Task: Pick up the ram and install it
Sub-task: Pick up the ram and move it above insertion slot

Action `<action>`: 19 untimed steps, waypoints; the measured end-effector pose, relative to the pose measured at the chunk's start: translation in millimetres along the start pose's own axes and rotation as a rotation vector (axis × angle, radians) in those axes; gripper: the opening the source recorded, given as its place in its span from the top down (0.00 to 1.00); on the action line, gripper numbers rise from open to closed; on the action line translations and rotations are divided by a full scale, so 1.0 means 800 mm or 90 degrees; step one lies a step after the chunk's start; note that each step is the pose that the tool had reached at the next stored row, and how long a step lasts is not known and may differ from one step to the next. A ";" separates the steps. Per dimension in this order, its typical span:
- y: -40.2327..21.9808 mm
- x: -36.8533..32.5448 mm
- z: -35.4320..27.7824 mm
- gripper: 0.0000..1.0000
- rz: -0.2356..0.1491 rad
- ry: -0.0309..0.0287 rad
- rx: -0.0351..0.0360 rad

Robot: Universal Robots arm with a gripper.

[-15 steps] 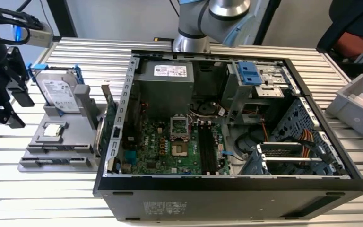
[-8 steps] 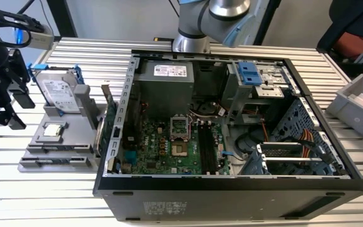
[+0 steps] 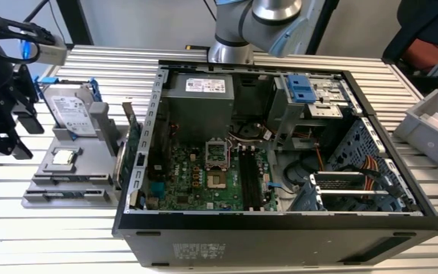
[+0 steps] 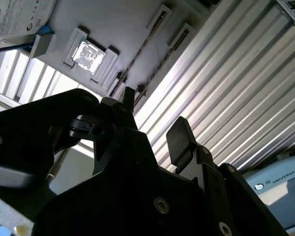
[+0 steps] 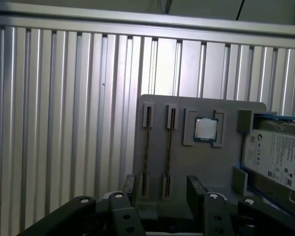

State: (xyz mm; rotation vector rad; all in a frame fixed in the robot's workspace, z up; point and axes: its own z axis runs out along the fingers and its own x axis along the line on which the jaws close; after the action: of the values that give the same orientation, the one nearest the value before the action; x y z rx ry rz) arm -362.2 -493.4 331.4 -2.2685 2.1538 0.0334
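Observation:
The ram (image 5: 169,147) shows as a thin dark stick standing on edge in a long slot of the grey holder (image 5: 226,162). A second stick like it (image 5: 146,147) stands in the slot beside it. In the second wrist view the same sticks (image 4: 148,46) run across the holder. My gripper (image 5: 162,189) hangs above the holder's end, open, with nothing between its black fingers (image 5: 196,189). It touches neither stick. In the exterior view the gripper (image 3: 21,134) is at the far left, beside the holder (image 3: 74,182). The motherboard's black slots (image 3: 246,177) lie inside the open computer case (image 3: 280,228).
On the holder there is also a silver chip (image 5: 205,129) and a hard drive (image 5: 275,157) with blue clips. A green card (image 3: 132,148) stands between holder and case. A grey bin (image 3: 432,128) sits at the exterior view's right. The table is ribbed metal (image 5: 64,123).

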 end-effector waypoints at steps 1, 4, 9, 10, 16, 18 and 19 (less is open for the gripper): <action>0.0000 0.0001 0.0008 0.00 0.000 0.0000 0.0000; 0.0000 0.0001 0.0028 0.00 0.000 0.0000 0.0000; 0.0000 0.0002 0.0075 0.00 0.000 -0.0001 0.0001; 0.0000 0.0002 0.0088 0.00 0.000 -0.0008 0.0001; -0.0001 0.0004 0.0149 0.00 0.000 -0.0038 0.0003; 0.0000 0.0004 0.0164 0.00 0.000 -0.0038 0.0003; -0.0001 0.0004 0.0170 0.00 0.000 -0.0038 0.0002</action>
State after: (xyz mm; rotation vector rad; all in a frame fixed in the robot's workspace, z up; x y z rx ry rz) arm -362.2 -493.4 317.8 -2.2658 2.1503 0.0396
